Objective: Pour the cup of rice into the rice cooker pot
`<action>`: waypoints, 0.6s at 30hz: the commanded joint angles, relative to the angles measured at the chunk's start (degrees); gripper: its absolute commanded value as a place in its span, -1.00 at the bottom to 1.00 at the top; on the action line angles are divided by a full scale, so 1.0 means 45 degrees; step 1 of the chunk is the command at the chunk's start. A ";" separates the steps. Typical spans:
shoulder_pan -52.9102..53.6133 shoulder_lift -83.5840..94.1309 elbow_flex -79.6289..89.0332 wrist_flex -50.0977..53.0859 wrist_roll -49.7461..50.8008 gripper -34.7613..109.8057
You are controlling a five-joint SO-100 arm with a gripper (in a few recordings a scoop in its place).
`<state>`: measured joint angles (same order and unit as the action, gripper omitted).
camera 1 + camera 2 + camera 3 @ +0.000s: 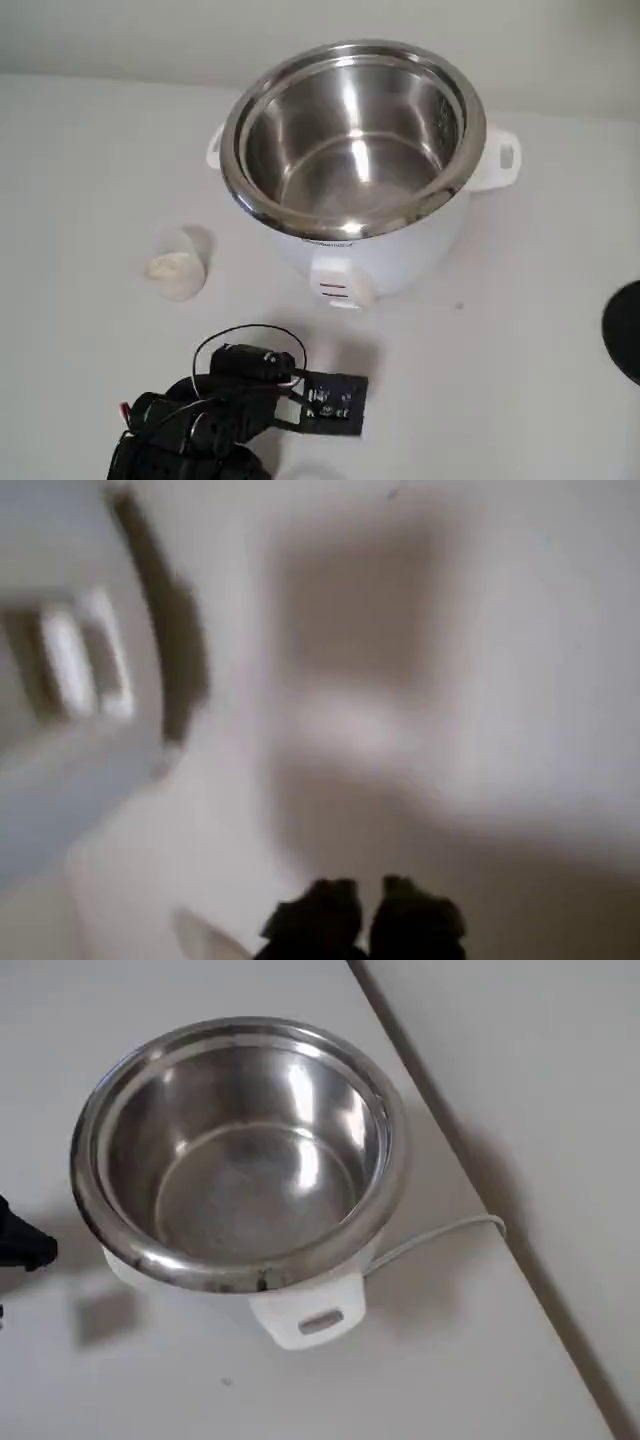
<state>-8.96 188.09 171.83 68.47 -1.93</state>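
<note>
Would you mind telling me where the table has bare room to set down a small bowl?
In the fixed view, the widest bare patch lies right of the rice cooker pot, up to the black round object. Another lies left of the cup. It is crowded between the cup, the cooker front and the arm.

Kitchen-like tabletop (rice cooker pot (352, 140))

One cup (178, 268), one rice cooker pot (352, 140), seemingly.
</note>
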 commanded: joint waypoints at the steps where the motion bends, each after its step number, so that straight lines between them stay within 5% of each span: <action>1: -0.1621 0.0117 0.0215 -0.1172 -0.0957 -0.45; 4: -0.2773 0.0137 0.0527 -0.2598 -0.3301 -0.45; 7: -0.3535 0.0156 0.0234 -0.2969 -0.9141 -0.46; 18: -0.6270 0.0469 0.1133 -0.4570 -1.7344 -0.20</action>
<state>-34.72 189.49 176.92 51.94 -69.26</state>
